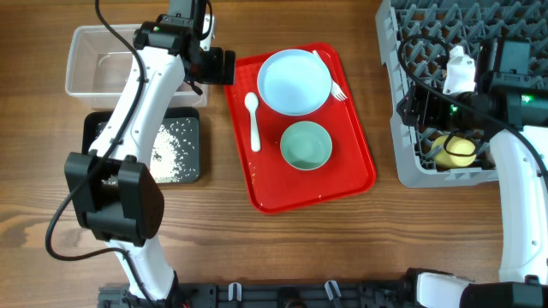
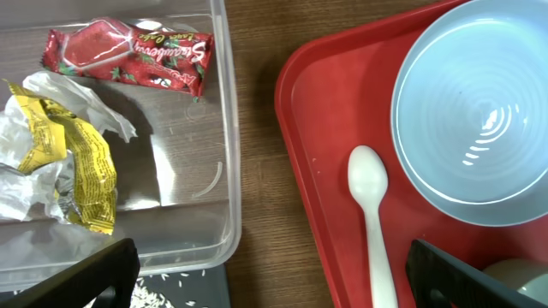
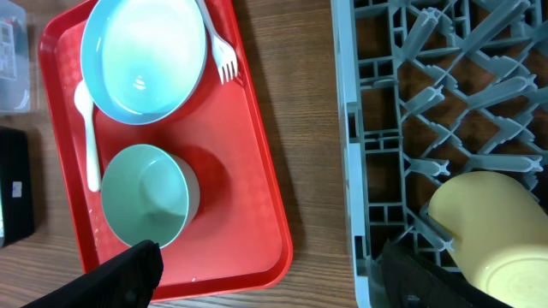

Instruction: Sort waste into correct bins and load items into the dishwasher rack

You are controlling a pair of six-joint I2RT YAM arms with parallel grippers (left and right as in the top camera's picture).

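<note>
The clear bin [image 1: 103, 60] holds a red wrapper [image 2: 128, 56], a yellow wrapper [image 2: 81, 167] and a white napkin [image 2: 26, 184]. Rice grains [image 1: 175, 141] lie in the black bin [image 1: 193, 120]. On the red tray [image 1: 300, 192] sit a pale blue plate [image 1: 294, 81], a bowl [image 1: 306, 145], a white spoon [image 1: 253, 120] and a fork [image 1: 330, 77]. The grey rack [image 1: 411, 171] holds a yellow cup [image 3: 488, 231]. My left gripper [image 2: 274, 291] hangs open between clear bin and tray. My right gripper [image 3: 274, 287] is open between tray and rack.
Bare wooden table lies in front of the tray and between tray and rack. The left arm stretches over the black bin. The right arm reaches across the rack's near right part.
</note>
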